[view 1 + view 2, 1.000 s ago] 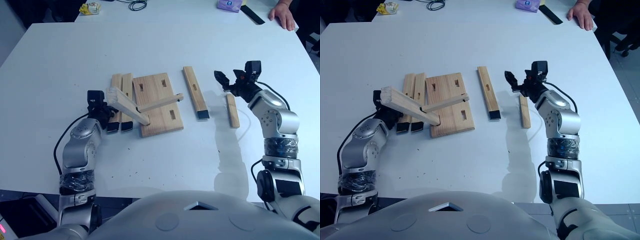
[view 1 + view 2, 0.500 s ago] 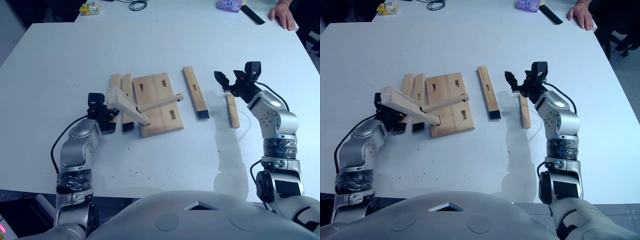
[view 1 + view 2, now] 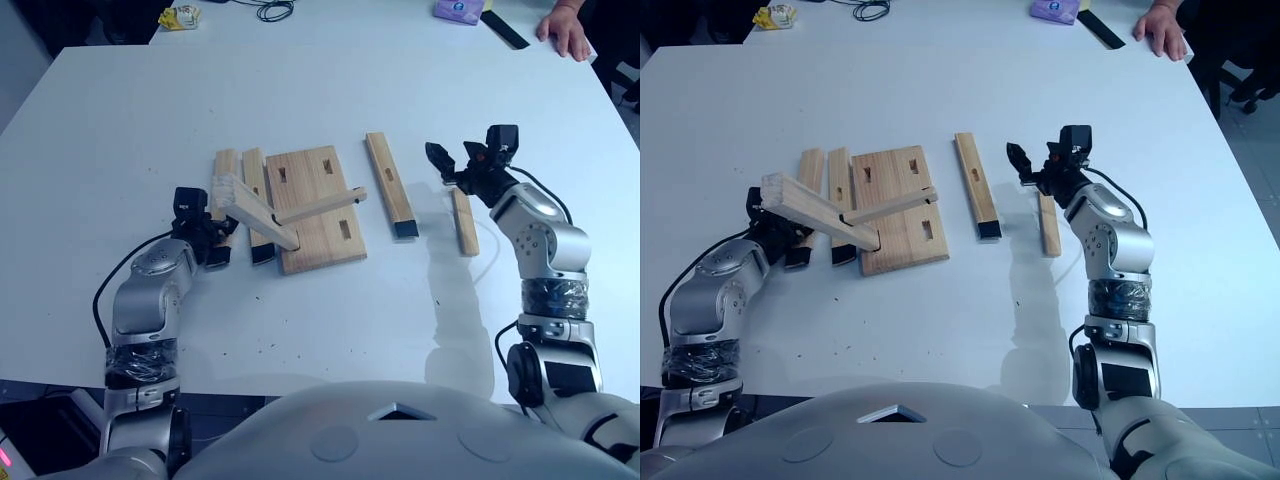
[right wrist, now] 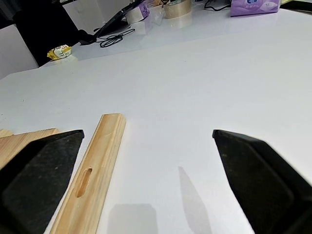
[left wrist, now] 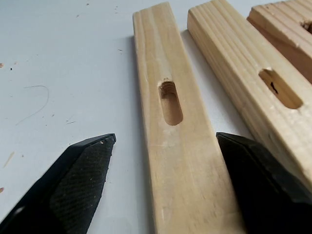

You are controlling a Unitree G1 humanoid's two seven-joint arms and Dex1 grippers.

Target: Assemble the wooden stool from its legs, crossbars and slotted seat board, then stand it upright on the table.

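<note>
Leg [image 5: 176, 146] lies inside spread left tool [image 5: 165, 137], perhaps touching.

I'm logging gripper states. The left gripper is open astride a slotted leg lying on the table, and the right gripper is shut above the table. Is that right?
Not quite: the right gripper is open, not shut; the right wrist view shows its fingers wide apart above the table, holding nothing. The left gripper is open astride the slotted leg, as you said.
</note>
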